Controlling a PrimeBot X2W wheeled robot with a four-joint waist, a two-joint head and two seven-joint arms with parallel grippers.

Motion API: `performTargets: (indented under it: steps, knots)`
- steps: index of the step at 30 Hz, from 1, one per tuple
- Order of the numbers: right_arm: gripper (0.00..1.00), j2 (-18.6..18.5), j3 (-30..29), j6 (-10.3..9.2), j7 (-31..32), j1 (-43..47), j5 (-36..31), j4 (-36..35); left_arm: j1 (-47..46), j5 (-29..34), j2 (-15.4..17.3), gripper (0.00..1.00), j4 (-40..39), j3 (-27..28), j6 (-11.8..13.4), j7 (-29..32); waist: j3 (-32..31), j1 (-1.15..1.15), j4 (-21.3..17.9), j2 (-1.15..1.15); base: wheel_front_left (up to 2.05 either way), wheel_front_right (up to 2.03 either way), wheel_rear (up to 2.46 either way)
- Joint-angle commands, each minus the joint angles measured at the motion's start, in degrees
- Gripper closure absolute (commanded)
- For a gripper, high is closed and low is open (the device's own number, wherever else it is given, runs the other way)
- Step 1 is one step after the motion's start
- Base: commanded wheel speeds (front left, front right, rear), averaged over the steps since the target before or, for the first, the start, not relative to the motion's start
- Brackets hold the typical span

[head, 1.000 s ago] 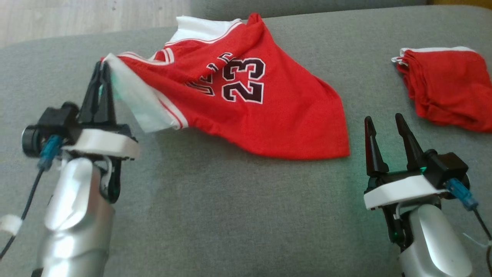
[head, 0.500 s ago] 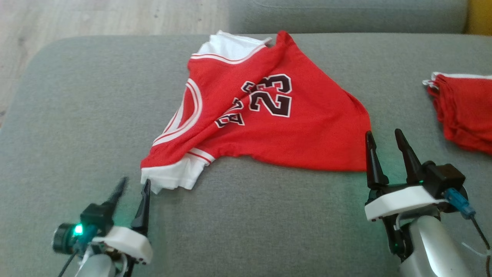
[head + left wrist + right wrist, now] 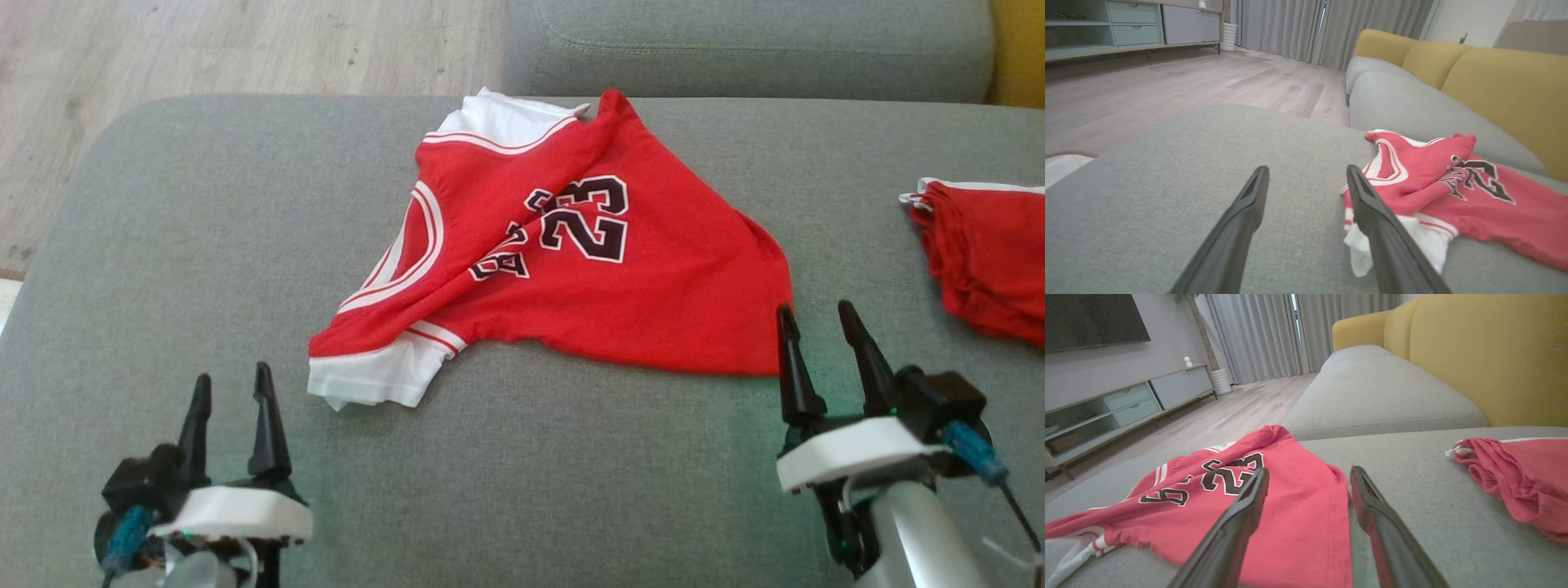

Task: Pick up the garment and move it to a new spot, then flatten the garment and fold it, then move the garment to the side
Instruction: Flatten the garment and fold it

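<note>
Jersey (image 3: pixel 571 269) lies crumpled on the middle of the grey cushion (image 3: pixel 204 204), red with white trim, the number 23 facing up and a diagonal fold running across its chest. Its white sleeve hem points toward the near left, its red hem corner toward the near right. The left hand (image 3: pixel 232 372) sits at the near left of the cushion, fingers spread and grasping nothing. The jersey's white sleeve lies just ahead and to the right of it, apart from the fingertips. The right hand (image 3: pixel 815 307) is likewise released and empty, its fingers pointing at the jersey's hem corner. From the wrist, its left finger overlaps the red cloth and its right finger the bare cushion, though contact cannot be told. A second garment (image 3: pixel 988 261), red and bunched, lies well apart at the cushion's right. Wooden floor (image 3: pixel 204 49) shows beyond the cushion, and a yellow backrest (image 3: pixel 1486 355) rises on the right.
</note>
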Motion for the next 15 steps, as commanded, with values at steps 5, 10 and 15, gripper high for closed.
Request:
performTargets:
  steps: [5, 10, 15]
  knots:
    - [0.0, -0.1, 0.65, -0.05, -0.62, 0.41, 0.3, -1.95, 1.43, 0.48, -1.79, 0.0, -5.24, 1.91, -0.46, -0.7, -0.14, 0.01, -0.76, 0.0, 0.0, 0.0, 0.0]
    - [0.0, -0.1, 1.01, -0.05, -0.62, 0.01, 0.17, -2.0, 0.59, 0.34, -2.11, 0.0, -3.1, -0.25, -1.49, -0.26, 0.13, 0.01, -1.39, 0.0, 0.0, 0.0, 0.0]
    - [0.0, -0.1, 1.62, -0.05, -0.62, -0.48, 0.27, -2.16, -1.89, -0.37, -1.81, 0.0, 0.1, -2.52, -2.32, 3.03, 0.92, 0.01, -2.16, 0.0, 0.0, 0.0, 0.0]
